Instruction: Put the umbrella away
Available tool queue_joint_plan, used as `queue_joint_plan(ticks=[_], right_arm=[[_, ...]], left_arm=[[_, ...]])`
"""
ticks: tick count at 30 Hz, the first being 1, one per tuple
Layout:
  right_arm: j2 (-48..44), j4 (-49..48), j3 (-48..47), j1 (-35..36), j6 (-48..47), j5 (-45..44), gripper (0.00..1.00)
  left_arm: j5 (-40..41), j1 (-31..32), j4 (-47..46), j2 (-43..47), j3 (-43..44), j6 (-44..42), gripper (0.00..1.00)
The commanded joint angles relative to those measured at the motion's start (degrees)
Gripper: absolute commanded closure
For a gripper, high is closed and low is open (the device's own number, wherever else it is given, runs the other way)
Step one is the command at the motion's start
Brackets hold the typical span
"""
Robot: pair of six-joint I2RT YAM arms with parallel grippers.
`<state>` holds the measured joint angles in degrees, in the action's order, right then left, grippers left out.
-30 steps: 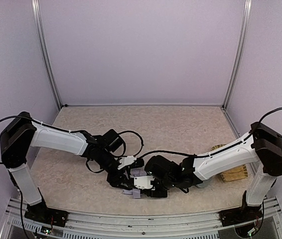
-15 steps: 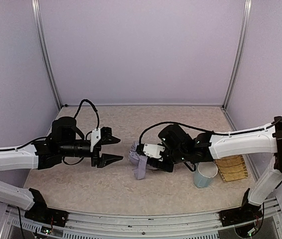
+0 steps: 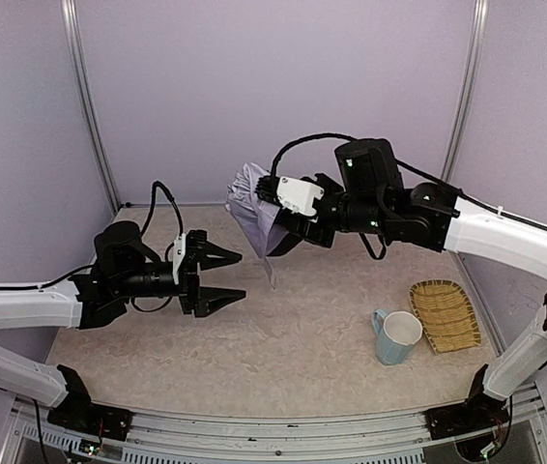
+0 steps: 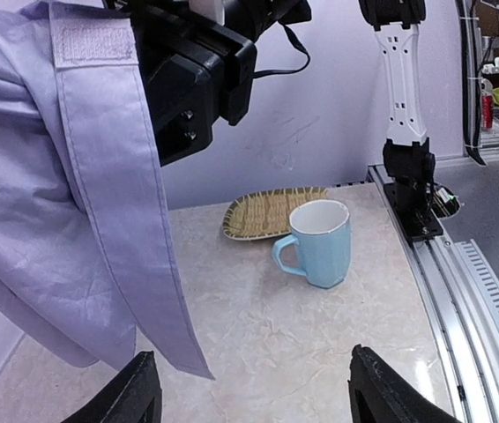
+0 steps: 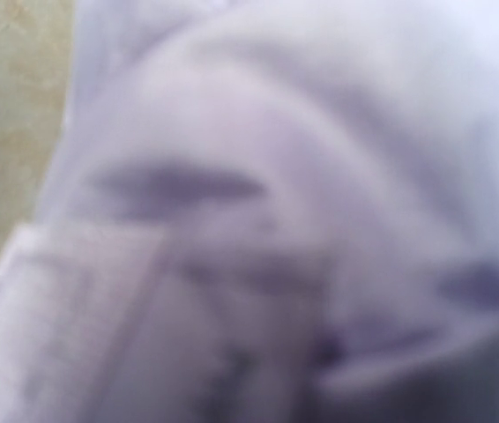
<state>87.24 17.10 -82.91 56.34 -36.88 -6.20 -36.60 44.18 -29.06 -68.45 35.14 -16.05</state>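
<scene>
Umbrella (image 3: 254,215) is held well above the table (image 3: 302,358) by the right gripper (image 3: 291,227), which is clamped on the bunched fabric. Shaft and handle cannot be made out. The fabric hangs loose and the closure strap (image 4: 100,132) dangles free, so the canopy is judged not yet wrapped. Left gripper (image 3: 243,275) is set lower, jaws spread and empty, pointed at the hanging fabric, probably to catch the strap or gather folds. Mug (image 3: 396,337) and woven tray (image 3: 445,314) are sat close together, to the right.

The table (image 3: 302,362) is seen from above; the umbrella (image 3: 252,208) is shared by all views, nearest in the right wrist view.
</scene>
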Motion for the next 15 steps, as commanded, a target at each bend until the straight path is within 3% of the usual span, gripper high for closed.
queue_joint_plan(ticks=[1,8,15], right_arm=[[1.6,3.2,-6.4,0.0,-3.1,2.0,1.00],[2.0,3.4,-10.9,0.0,-3.4,7.5,1.00],[1.6,5.0,-13.3,0.0,-4.5,11.3,1.00]], left_arm=[[1.6,-0.2,-7.2,-2.4,0.0,2.6,0.30],[2.2,0.5,-13.5,-6.9,0.5,3.3,0.30],[-2.9,-0.1,-12.9,-8.1,1.3,1.6,0.32]])
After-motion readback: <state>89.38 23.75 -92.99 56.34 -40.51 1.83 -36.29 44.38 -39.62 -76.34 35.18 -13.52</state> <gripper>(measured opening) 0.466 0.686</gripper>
